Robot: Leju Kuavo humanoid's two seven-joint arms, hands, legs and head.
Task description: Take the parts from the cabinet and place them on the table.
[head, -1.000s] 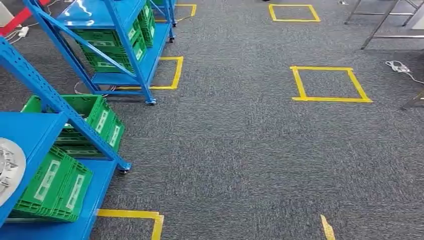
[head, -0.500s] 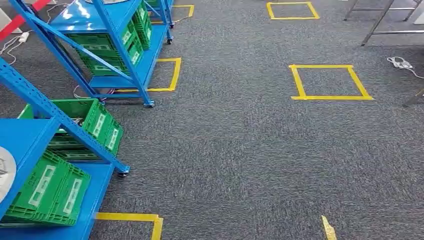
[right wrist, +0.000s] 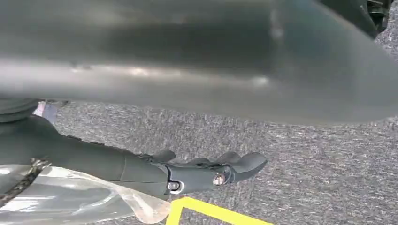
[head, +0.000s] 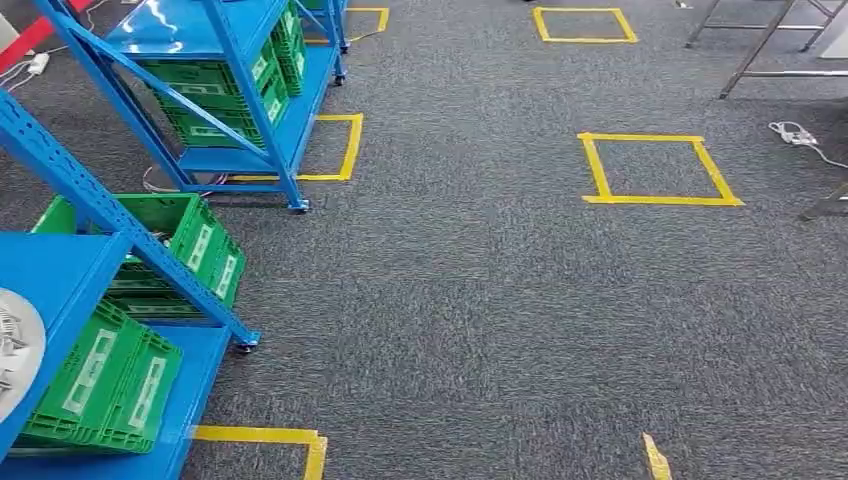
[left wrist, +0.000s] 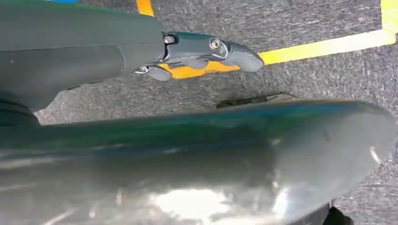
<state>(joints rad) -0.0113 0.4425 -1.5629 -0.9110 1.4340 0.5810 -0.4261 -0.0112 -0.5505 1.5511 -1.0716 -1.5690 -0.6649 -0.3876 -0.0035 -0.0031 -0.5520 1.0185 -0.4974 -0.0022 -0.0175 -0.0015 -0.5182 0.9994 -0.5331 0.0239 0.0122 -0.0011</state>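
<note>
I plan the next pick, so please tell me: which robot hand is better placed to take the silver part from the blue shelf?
Left, probably. The silver part lies on the blue shelf at the robot's left; the left robot hand looks free.

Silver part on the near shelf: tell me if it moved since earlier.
No. The silver part keeps its place on the blue shelf; the whole head view shifted slightly, so the camera moved.
</note>
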